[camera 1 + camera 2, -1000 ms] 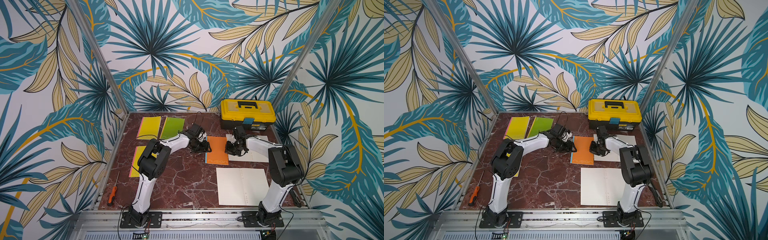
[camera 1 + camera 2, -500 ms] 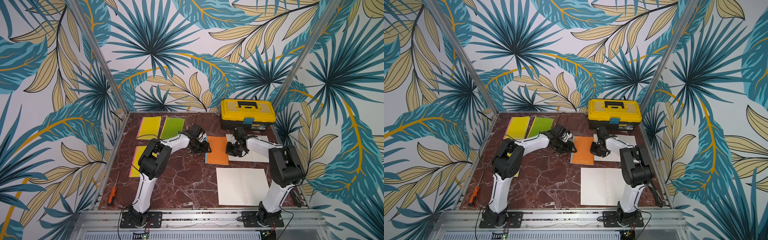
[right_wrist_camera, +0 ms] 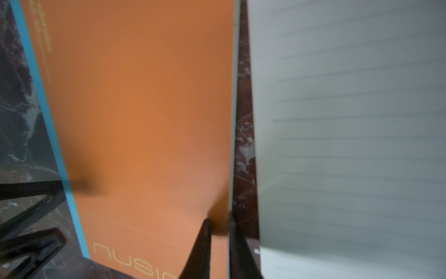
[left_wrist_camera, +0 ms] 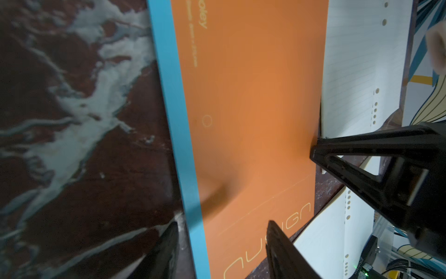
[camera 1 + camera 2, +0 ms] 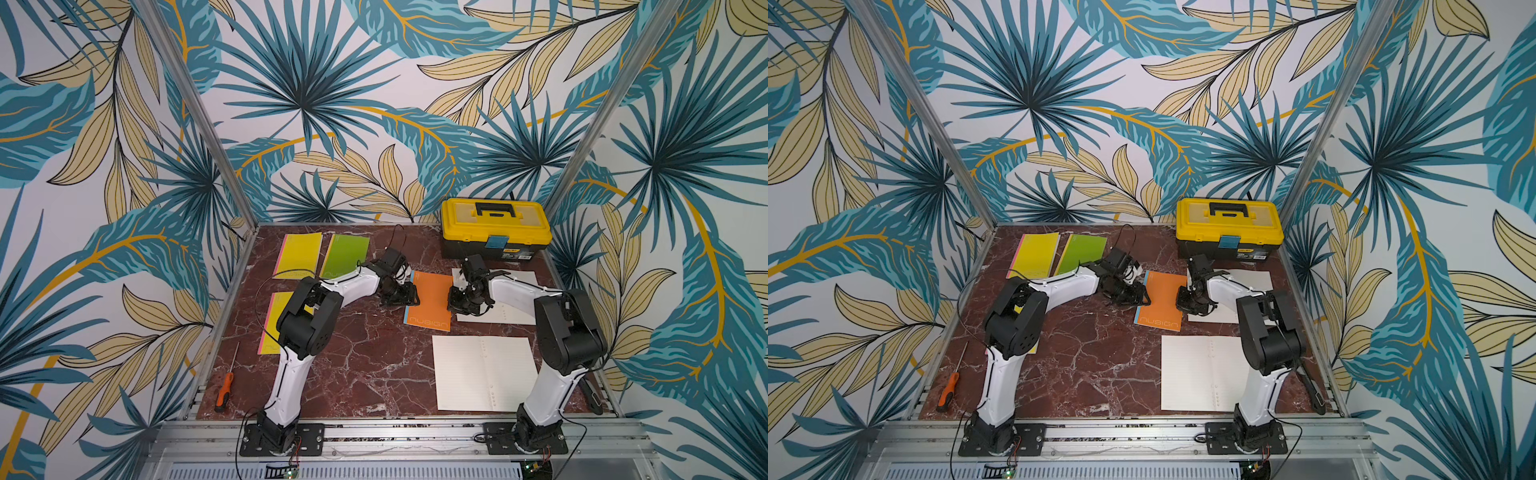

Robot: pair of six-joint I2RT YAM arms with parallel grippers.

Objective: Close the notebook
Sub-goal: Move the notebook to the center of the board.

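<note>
1. A robot lab test cell is shown.
2. A marble-patterned table (image 5: 365, 361) is enclosed by leaf-print panels (image 5: 332, 104) held in aluminium posts (image 5: 197, 108).
3. A left arm (image 5: 286, 378) and a right arm (image 5: 548, 386) are bolted to a metal rail (image 5: 399, 432) at the front.
4. A yellow toolbox (image 5: 494, 224) is set at the back; a screwdriver (image 5: 224, 392) is laid at the edge.
</note>
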